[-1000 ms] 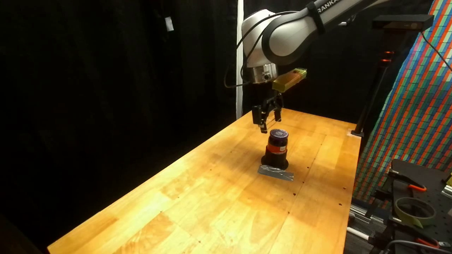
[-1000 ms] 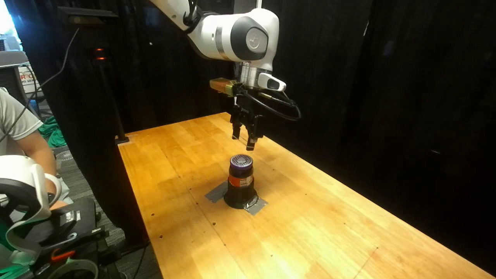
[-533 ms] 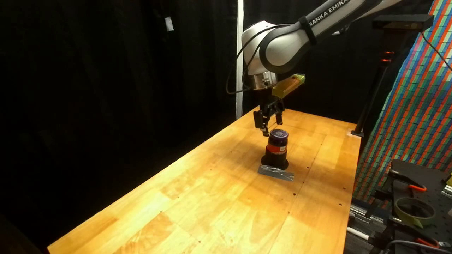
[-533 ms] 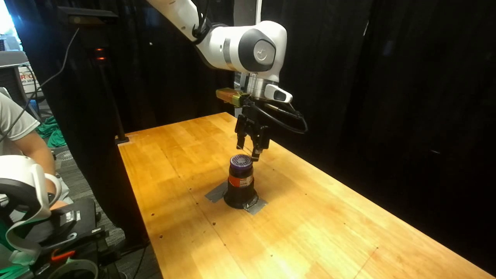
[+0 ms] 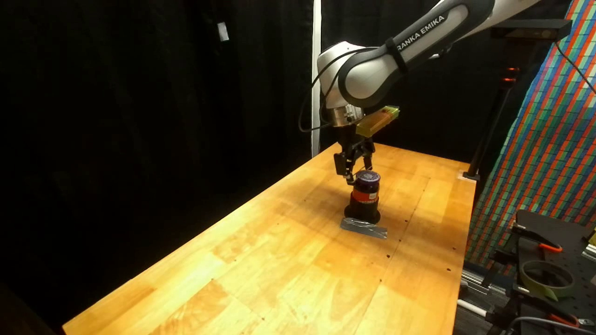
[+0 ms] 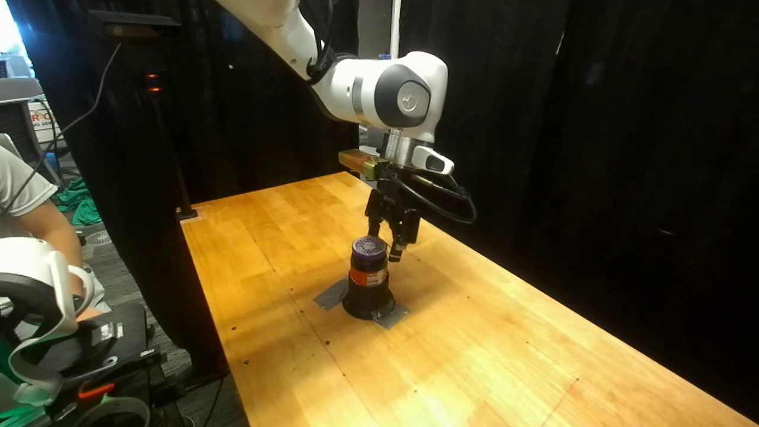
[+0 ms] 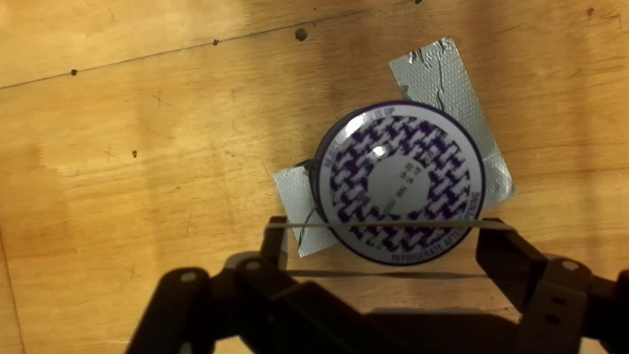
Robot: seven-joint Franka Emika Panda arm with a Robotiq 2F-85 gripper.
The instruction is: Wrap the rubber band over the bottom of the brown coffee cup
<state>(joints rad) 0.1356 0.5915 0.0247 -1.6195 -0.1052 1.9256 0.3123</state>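
Note:
The brown coffee cup [image 5: 366, 187] is a dark jar-like cylinder with an orange label and a patterned purple-and-white top. It stands upright in a flared black base in both exterior views [image 6: 369, 267], and its round top shows in the wrist view [image 7: 399, 182]. My gripper [image 7: 384, 224] is open. A thin rubber band [image 7: 393, 224] is stretched between its fingertips as two strands. In the wrist view one strand crosses the cup's top; the other passes beside it. In both exterior views the gripper [image 5: 360, 175] [image 6: 384, 243] is beside the cup, fingertips near top height. Whether the band touches is unclear.
Grey tape [image 5: 364, 228] [image 6: 332, 294] [image 7: 442, 73] lies on the wooden table [image 6: 474, 356] at the black base [image 6: 359, 303]. A black stand [image 5: 472, 174] is at the table's far corner. A side cart [image 5: 554, 232] holds a tape roll. A person [image 6: 29, 190] sits beside the table.
The gripper has come down steadily beside the cup, from above its top to about top height, still open with the band stretched. The cup has not moved.

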